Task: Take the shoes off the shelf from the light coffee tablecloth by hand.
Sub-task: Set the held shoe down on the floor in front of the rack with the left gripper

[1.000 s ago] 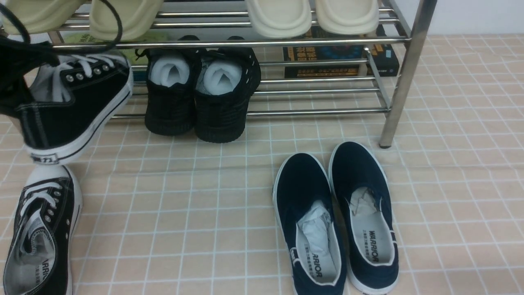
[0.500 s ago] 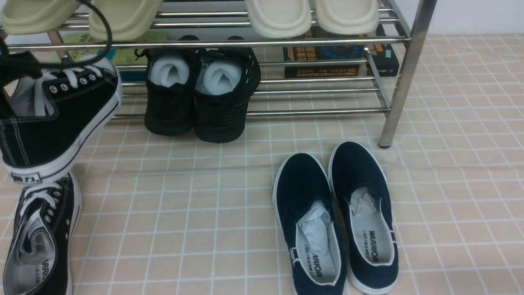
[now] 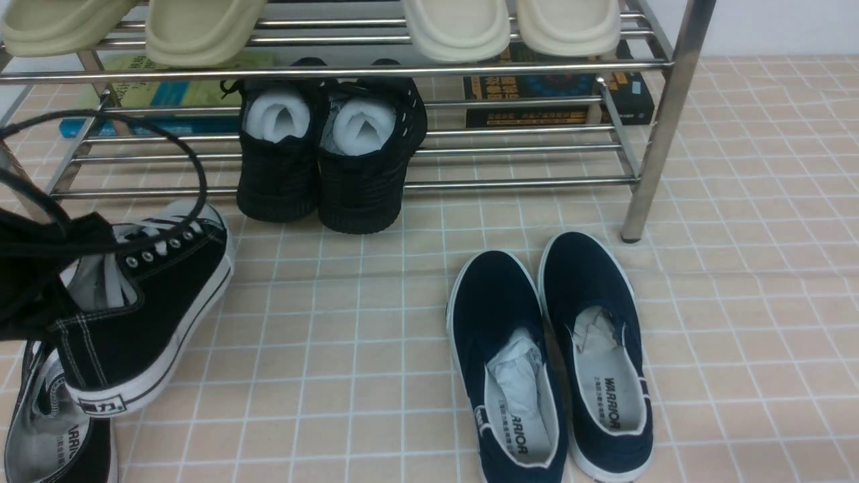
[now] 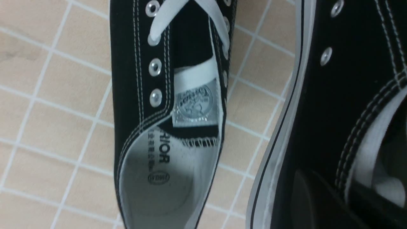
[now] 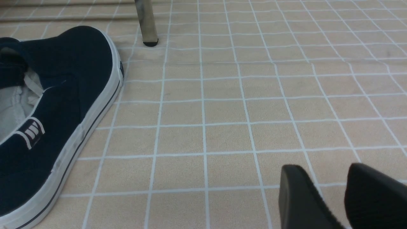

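Note:
My left gripper is shut on the side wall of one black canvas sneaker and holds it tilted, low over the light coffee tablecloth, in front of the chrome shelf. Its heel overlaps the other sneaker, which lies on the cloth at the front left. In the left wrist view my left gripper has one finger outside the held sneaker, with the lying sneaker beside it. My right gripper is open and empty just above the cloth.
Navy slip-ons lie on the cloth in front of the shelf's right leg. All-black mesh shoes stand on the lower tier. Cream slippers sit on the upper tier. Books lie behind the shelf.
My left gripper has carried the sneaker down from shelf height towards the front, and it now hangs low beside the other sneaker. The right gripper has stayed open and still.

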Tool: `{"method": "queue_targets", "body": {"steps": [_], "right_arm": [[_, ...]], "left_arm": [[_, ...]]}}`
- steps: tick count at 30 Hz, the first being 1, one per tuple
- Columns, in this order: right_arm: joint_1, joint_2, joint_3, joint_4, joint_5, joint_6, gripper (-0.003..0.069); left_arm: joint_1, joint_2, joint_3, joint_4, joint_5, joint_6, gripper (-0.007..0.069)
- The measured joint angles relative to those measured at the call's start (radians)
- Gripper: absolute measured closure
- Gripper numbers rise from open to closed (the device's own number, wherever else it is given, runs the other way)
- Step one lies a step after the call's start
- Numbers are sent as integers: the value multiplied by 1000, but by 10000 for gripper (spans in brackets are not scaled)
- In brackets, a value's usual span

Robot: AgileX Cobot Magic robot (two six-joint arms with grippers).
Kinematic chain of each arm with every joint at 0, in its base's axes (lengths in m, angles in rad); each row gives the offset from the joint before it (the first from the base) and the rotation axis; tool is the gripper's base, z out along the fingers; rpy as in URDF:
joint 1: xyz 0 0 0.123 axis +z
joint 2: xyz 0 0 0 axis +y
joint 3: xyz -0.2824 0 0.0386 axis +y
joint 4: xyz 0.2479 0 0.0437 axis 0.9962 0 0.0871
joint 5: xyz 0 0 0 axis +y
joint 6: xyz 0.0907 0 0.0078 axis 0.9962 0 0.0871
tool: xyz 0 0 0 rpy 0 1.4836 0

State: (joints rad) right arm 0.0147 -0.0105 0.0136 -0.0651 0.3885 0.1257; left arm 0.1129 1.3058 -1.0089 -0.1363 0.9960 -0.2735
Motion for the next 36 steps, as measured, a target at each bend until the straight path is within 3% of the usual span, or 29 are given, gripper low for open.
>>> {"method": "queue_targets", "body": {"steps": [15,36], "right_arm": [[0,0,0,0,0,0,420],[0,0,0,0,0,0,420]], "left_arm": [[0,0,81,-51,-143,-49,603],[0,90,81,-64,-147,-56,584]]}}
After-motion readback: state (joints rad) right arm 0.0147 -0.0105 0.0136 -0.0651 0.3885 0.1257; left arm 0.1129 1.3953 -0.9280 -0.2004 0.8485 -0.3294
